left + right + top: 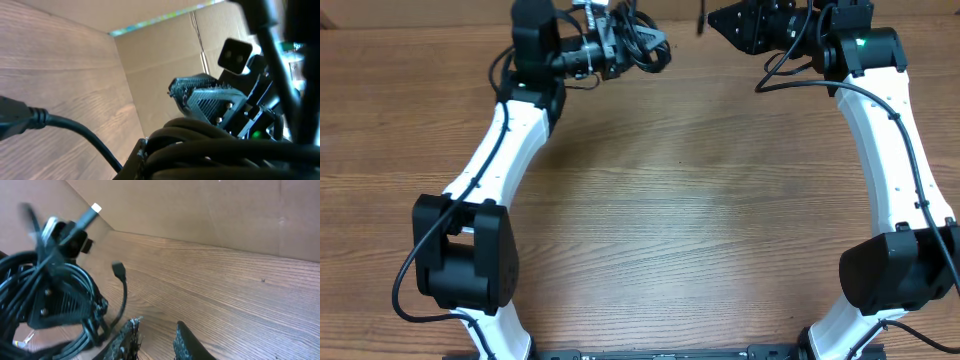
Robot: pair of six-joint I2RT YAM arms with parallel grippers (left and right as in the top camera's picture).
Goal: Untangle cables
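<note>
Above the table, the left tool seemingly clamps tangled cables.

My cables are black, one plug tipped white. The tabletop is brown with fine wood grain. My arms are white with black joints, my right pincer black, the cardboard wall tan.

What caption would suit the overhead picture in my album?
Above a wooden table, the left gripper clutches a tangle of black cables while the right gripper, jaws apart, faces it.
</note>
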